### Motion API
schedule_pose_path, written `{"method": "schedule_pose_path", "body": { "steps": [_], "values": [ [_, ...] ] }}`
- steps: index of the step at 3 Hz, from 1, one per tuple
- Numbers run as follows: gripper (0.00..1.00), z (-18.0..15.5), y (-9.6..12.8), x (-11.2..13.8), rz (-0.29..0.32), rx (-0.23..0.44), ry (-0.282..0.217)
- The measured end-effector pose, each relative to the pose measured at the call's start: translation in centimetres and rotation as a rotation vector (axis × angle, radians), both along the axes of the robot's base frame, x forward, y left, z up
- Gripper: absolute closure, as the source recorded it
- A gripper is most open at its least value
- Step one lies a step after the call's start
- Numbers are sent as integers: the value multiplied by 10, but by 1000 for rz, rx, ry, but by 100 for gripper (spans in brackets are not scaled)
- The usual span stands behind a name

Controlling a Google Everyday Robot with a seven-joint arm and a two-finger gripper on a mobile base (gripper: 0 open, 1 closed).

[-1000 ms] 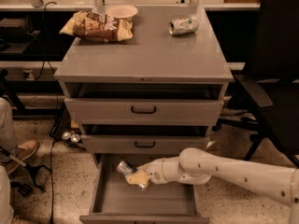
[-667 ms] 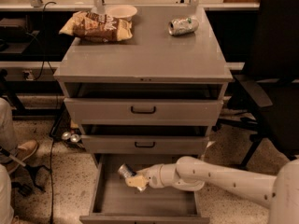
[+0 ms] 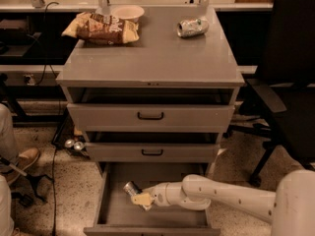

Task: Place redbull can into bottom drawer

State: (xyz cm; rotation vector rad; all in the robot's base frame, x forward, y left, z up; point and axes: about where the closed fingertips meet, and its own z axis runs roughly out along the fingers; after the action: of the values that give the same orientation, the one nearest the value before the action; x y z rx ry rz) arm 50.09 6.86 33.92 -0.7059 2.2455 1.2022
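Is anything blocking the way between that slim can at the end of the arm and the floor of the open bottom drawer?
Nothing visible does. The gripper holds the slim silver redbull can inside the open grey metal bottom drawer, over its bare floor left of the middle.

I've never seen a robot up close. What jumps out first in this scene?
A white robot arm reaches from the lower right into the open bottom drawer of a grey cabinet. Its gripper is inside the drawer, with the redbull can at its tip. On the cabinet top, a chip bag and a bowl sit at the back left, and a silver can lies on its side at the back right.
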Motion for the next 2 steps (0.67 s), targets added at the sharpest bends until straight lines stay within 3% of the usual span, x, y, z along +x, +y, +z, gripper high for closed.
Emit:
{"method": "schedule_pose_path", "body": {
  "steps": [1, 2],
  "values": [
    [100, -31, -5, 16, -9, -110, -16],
    [100, -59, -24, 51, -49, -196, -65]
  ]
}}
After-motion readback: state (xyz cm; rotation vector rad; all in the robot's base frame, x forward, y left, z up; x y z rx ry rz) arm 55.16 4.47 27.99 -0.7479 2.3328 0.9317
